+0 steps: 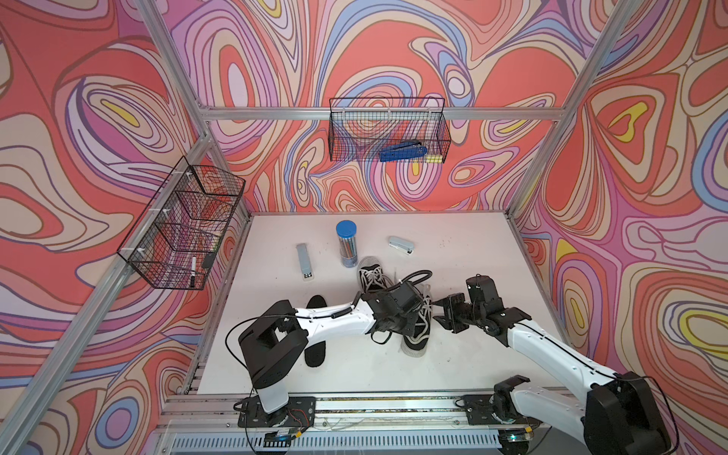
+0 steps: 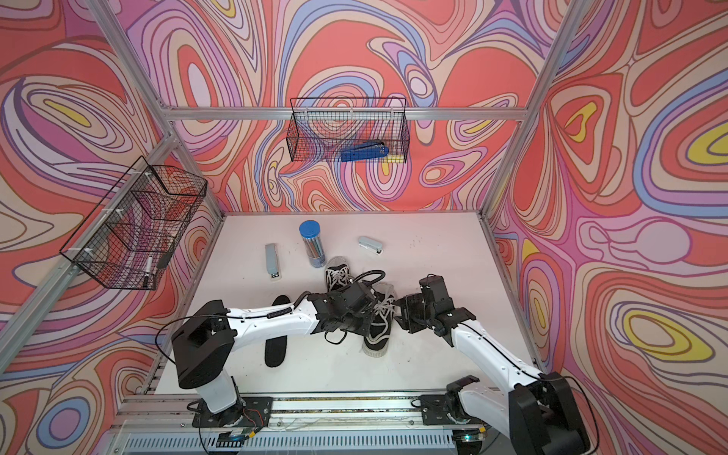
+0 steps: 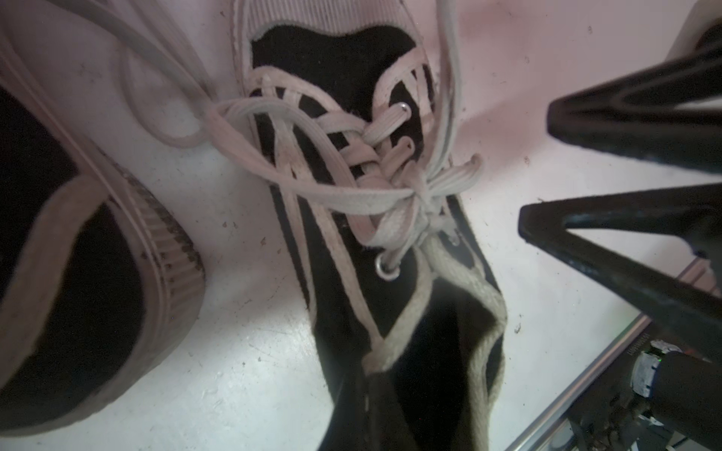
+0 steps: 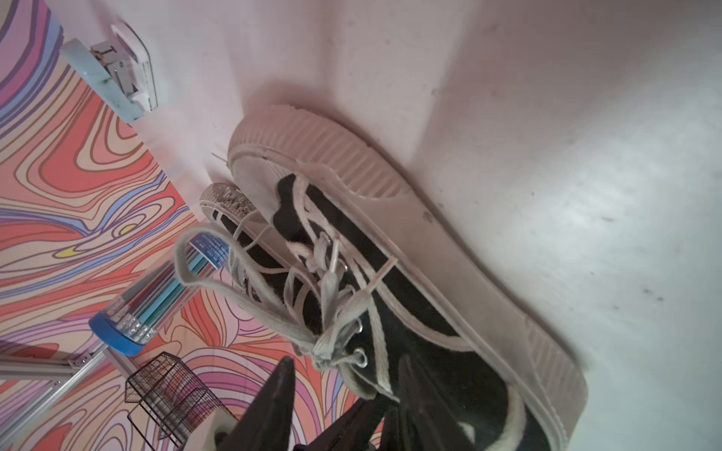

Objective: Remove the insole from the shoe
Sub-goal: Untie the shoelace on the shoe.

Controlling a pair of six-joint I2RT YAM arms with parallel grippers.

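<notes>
R pincer [image 3: 539,168] part-open beside shoe [image 1: 413,342]; L pincer [image 1: 411,317] shut.

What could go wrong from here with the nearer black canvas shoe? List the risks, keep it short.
1. The nearer black canvas shoe is still tied. Its loose white lace loops lie near the open right gripper and might snag a finger.
2. With the laces knotted, the opening looks narrow, so pulling the insole may lift the whole shoe.
3. The second black canvas shoe lies close beside it, near the upright clear pencil tube with a blue lid. Dragging could topple the tube.
</notes>
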